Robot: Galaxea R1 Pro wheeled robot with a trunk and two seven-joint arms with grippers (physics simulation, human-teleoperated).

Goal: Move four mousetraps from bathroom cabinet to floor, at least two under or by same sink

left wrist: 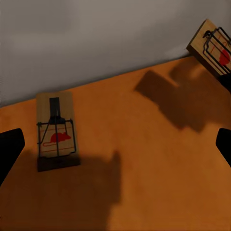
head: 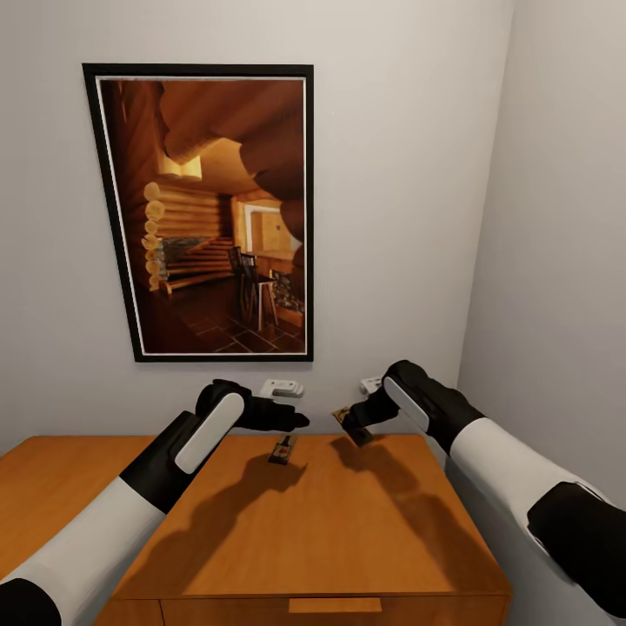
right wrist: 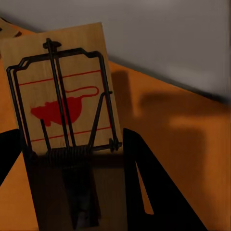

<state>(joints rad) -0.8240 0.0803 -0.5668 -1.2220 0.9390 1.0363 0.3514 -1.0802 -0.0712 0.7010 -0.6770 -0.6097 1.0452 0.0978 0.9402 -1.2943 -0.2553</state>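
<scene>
The right gripper (head: 351, 426) is pinching one mousetrap (right wrist: 62, 91) by its short end, lifting it clear of the cabinet (head: 348, 539) top near the back edge, its long axis tilting away from the fingers. It is carrying a red mouse silhouette and red lines, no readable writing. A second mousetrap (left wrist: 57, 131) is lying flat near the back edge, long axis running toward the wall. The left gripper (head: 300, 420) is hovering above it, fingers spread apart and empty.

Flat orange-brown cabinet (head: 348, 539) top, one mousetrap (head: 282, 449) flat upon it near the wall.
</scene>
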